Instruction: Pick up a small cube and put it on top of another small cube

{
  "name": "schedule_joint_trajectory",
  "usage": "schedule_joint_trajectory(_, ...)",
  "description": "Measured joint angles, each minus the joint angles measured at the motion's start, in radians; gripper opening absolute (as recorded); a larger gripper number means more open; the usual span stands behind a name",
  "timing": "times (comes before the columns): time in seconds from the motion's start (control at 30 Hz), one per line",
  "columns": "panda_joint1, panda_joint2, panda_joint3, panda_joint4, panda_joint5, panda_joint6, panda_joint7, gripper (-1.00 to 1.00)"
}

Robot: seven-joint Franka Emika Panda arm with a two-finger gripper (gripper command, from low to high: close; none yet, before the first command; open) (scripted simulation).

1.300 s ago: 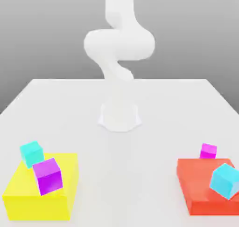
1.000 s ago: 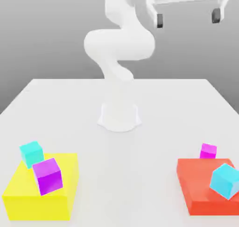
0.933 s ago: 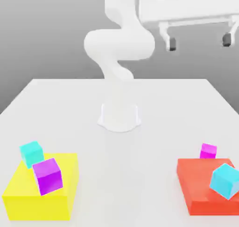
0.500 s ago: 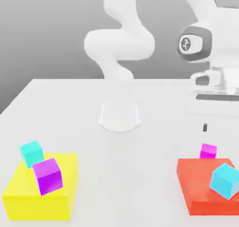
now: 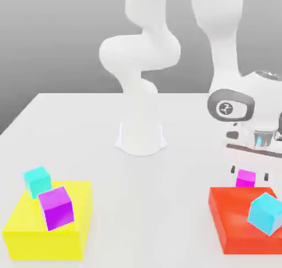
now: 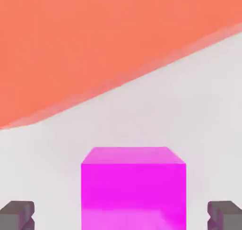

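Note:
The small magenta-pink cube sits on the white table just behind the red block, on the exterior view's right. My gripper is low over it and open. One dark fingertip stands on each side of the cube, each with a clear gap to it. A small cyan cube rests at the back corner of the yellow block on the exterior view's left.
A larger violet cube lies on the yellow block and a larger cyan cube on the red block. The arm's white base stands at the table's middle back.
The hand has come down from high on the exterior view's right to the magenta cube, its fingers now straddling it. The jaws stayed open. No cube has moved.

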Motion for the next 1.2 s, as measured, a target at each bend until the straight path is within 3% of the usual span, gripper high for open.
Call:
schedule_joint_trajectory(0.03, 0.026, 0.016, -0.031, 0.005, -0.025, 0.011, 0.019, -1.00)
schedule_joint_trajectory(0.23, 0.039, 0.023, -0.047, 0.008, -0.037, 0.019, 0.028, -1.00)
schedule_joint_trajectory(0.3, 0.005, 0.001, -0.005, 0.000, 0.001, 0.003, -0.001, -1.00)
schedule_joint_trajectory(0.57, -0.201, -0.190, 0.282, -0.063, 0.364, -0.109, -0.275, -1.00)
schedule_joint_trajectory(0.7, -0.250, -0.243, 0.306, -0.008, 0.489, -0.208, -0.448, -1.00)
schedule_joint_trajectory(1.03, -0.429, -0.261, 0.261, 0.305, 0.576, -0.532, -0.874, -1.00)
schedule_joint_trajectory(1.2, -0.406, -0.125, 0.216, 0.319, 0.450, -0.434, -0.821, -1.00)
